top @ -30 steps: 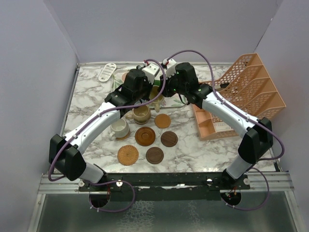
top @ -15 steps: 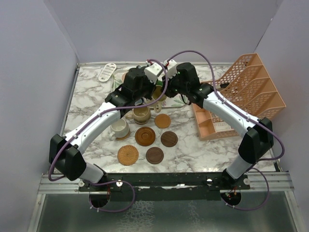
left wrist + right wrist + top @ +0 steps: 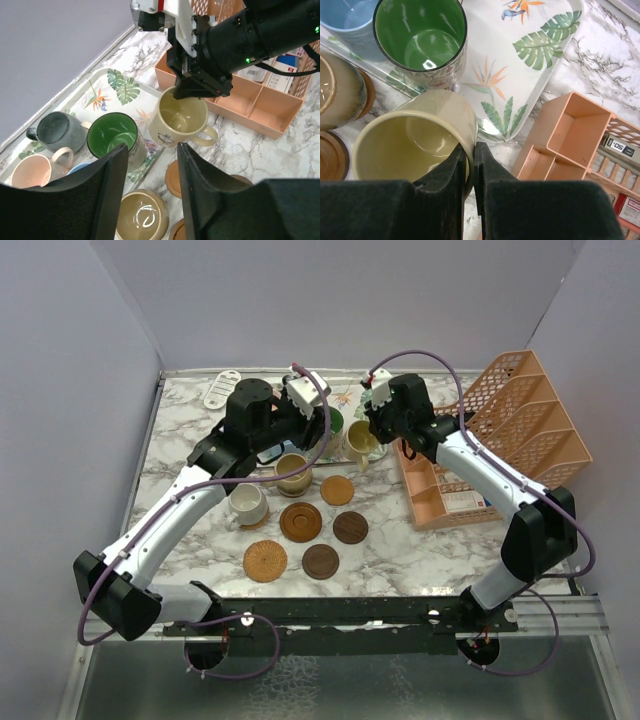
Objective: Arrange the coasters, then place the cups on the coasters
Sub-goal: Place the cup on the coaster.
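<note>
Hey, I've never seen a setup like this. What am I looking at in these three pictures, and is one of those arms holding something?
These are two robot arms bolted to a marble table. One picture looks down from above; the other two come from cameras on each wrist. On the table lie round coasters, mugs, a leaf-patterned tray and an orange rack. The right gripper pinches the yellow mug by its rim. The left gripper is open, holding nothing.

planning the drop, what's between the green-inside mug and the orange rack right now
The yellow mug, gripped at its rim by the right gripper, is between the green-inside mug and the orange rack. The left wrist view shows it clearest.
</note>
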Available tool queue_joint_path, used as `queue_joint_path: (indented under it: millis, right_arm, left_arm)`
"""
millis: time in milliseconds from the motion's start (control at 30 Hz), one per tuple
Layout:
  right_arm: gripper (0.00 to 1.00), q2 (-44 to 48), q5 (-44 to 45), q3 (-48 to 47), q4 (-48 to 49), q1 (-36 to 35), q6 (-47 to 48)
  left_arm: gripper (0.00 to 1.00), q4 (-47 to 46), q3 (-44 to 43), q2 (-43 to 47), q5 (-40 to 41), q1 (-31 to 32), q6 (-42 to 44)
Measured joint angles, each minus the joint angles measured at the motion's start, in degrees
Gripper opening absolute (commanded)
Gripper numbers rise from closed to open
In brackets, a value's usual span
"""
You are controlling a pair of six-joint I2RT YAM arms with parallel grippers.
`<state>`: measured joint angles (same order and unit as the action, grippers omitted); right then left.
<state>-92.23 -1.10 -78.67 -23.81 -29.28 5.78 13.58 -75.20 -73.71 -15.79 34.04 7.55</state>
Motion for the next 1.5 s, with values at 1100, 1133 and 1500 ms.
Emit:
queue_joint_path:
  millis: [1100, 1133, 1500]
  right_arm:
    - [0.01, -2.25, -9.81, -1.64, -8.0, -32.81, 4.13]
    - [0.01, -3.65, -9.46, -2.51, -7.93, -33.53, 3.13]
    - [0.01, -14.36, -8.13, -11.76, -7.1, -34.42, -5.57]
  left_arm:
    - [0.99, -0.74, 5.22, 4.11, 11.26, -28.15, -2.78]
    - [0.99, -1.22, 5.7, 4.11, 11.39, -28.39, -2.73]
    - [0.99, -2.73, 7.1, 4.11, 16.83, -31.01, -2.97]
